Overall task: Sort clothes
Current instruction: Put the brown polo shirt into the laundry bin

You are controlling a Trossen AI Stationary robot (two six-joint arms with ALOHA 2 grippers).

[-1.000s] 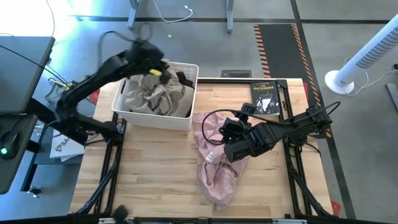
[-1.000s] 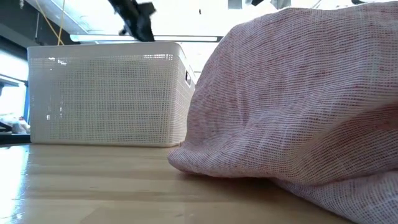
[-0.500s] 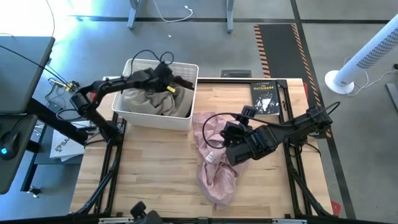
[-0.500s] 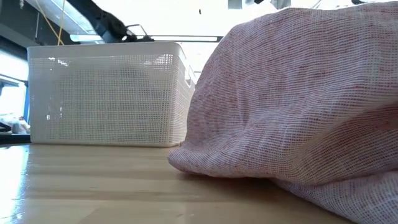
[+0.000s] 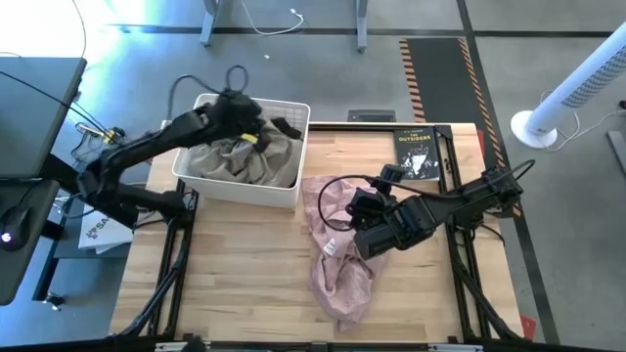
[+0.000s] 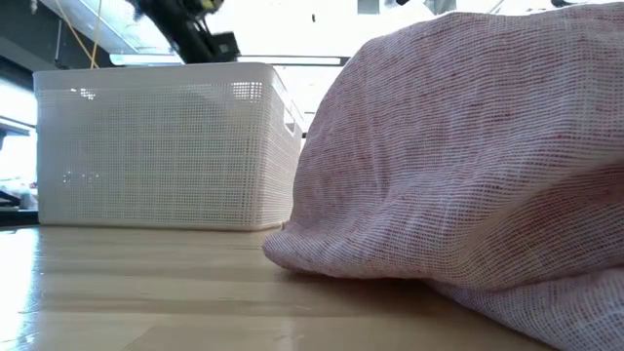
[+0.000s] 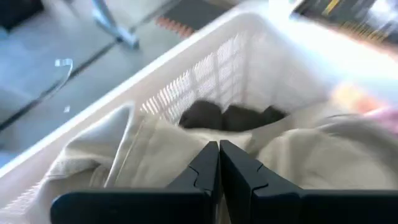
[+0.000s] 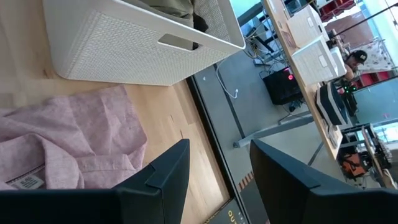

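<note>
A white lattice basket (image 5: 240,186) stands at the table's far left and holds a khaki-beige garment (image 5: 240,156) and a black one (image 5: 286,127). My left gripper (image 5: 245,122) is shut just above the khaki garment (image 7: 155,162), with the black garment (image 7: 227,117) beyond it. A light pink garment (image 5: 337,259) lies crumpled on the table's middle. My right gripper (image 8: 217,158) is open and empty above the pink garment's far part (image 8: 68,143). The olive-green and navy-grey garments are out of view. My left gripper's shut fingers (image 7: 205,165) point down into the basket, right over the khaki garment. I cannot tell whether they touch it. No cloth shows between them.
A black paperback book (image 5: 419,152) lies at the table's far right. In the low view the pink garment (image 6: 468,175) fills the right half and the basket (image 6: 166,146) stands at the left. Bare wood lies along the near left.
My left gripper has come down into the basket, first toward the table's right edge, then back toward its left edge. The basket has slid a little toward the table's left edge. My right arm and the pink garment have kept still.
</note>
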